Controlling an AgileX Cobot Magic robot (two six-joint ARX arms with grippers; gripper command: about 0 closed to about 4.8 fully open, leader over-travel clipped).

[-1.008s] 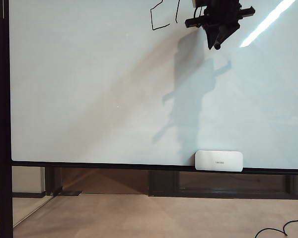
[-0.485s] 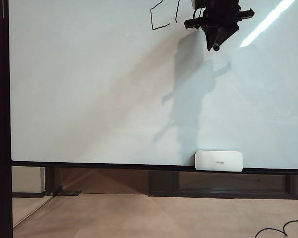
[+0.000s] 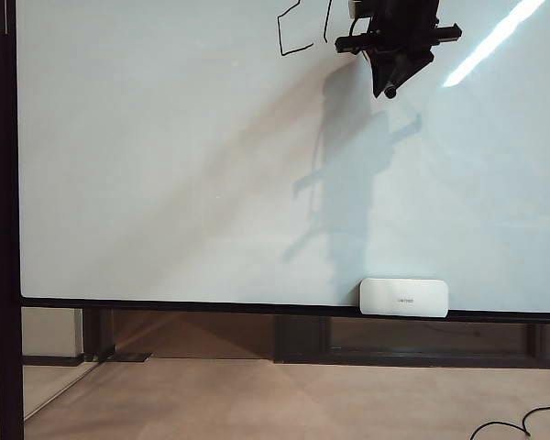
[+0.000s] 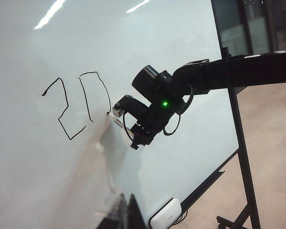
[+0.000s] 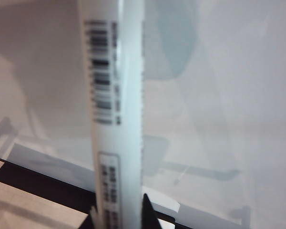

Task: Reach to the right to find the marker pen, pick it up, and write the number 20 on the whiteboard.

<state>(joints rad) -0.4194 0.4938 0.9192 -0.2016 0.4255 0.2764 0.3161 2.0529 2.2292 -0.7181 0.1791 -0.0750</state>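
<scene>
Finishing the zero, I am pressing the pen (image 5: 115, 119) against the board (image 3: 165, 183) with the right tool (image 4: 115, 110), high up near the board's top edge. Its jaws are clamped on the pen's white barrel, which the right wrist view is showing close and blurred, barcode facing the camera. The 20 (image 4: 76, 105) is standing nearly whole: the 2 is drawn, and the zero's right stroke is running down to the tip, with its lower side not yet closed. To do this step well, I am judging that the tip should be kept in light, steady contact and led down and across to meet the zero's left stroke, without lifting early or overshooting.

The exterior view is cutting off the digits at its top edge and hiding the tip behind the arm; only the left wrist view is showing the whole number and the tip meeting the board. The exterior view is giving the eraser (image 3: 404, 298) resting on the board's bottom rail, well below the writing. The left tool (image 4: 126, 214) is hanging back from the board, holding nothing; its jaws are shut.
</scene>
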